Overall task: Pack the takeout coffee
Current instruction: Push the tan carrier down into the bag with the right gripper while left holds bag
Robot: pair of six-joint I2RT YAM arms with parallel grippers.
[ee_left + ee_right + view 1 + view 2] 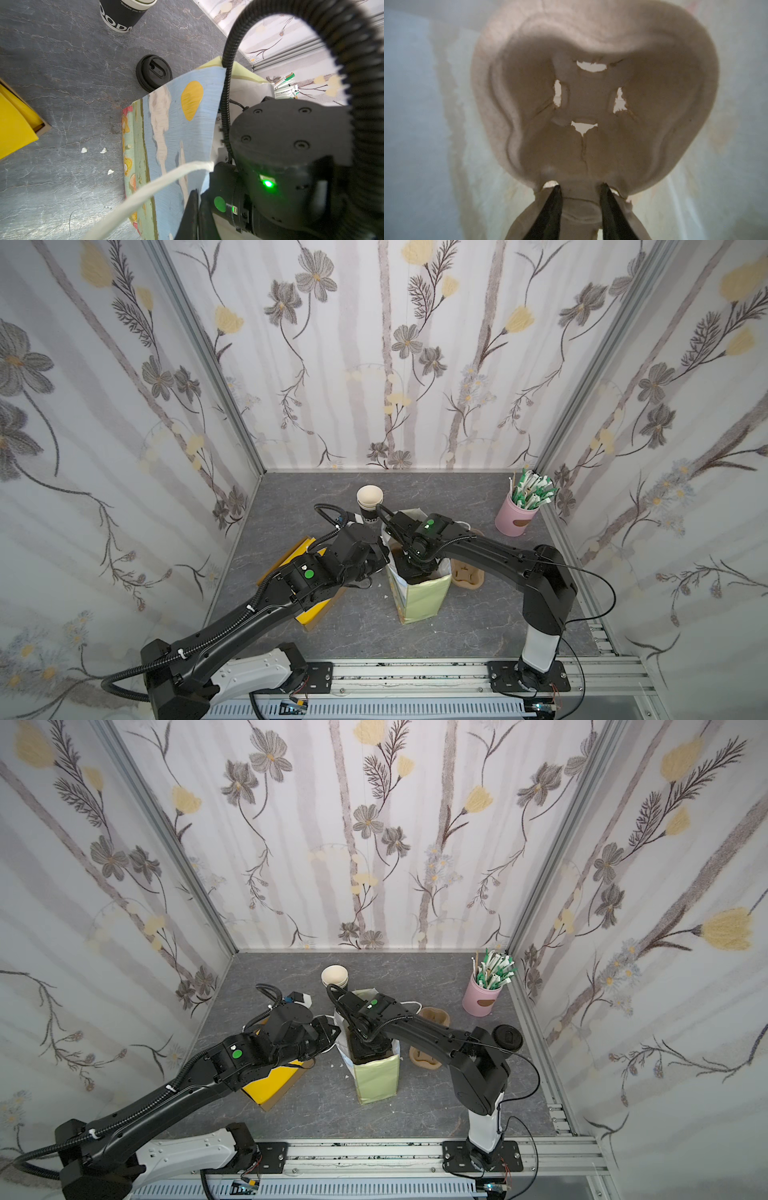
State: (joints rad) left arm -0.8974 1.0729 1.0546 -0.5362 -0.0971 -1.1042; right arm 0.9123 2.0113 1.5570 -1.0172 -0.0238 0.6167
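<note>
A paper bag (424,597) (376,1077) with pale green sides and a blue picture panel (176,124) stands upright mid-table. My left gripper (195,207) (380,551) is shut on the bag's top rim next to its white rope handle (145,193). My right gripper (581,187) reaches down inside the bag, its fingers on either side of the narrow bridge of a brown pulp cup carrier (591,93). The takeout coffee does not show as a single cup. Only a stack of black cups (370,506) (122,16) stands behind the bag. A black lid (153,72) lies by the bag's far corner.
Another black lid (508,1038) lies behind the right arm. More pulp carriers (467,576) (424,1052) lie right of the bag. A pink tin of wrapped straws (517,516) stands back right. A yellow box (270,1085) sits under the left arm. White scraps (84,150) dot the table.
</note>
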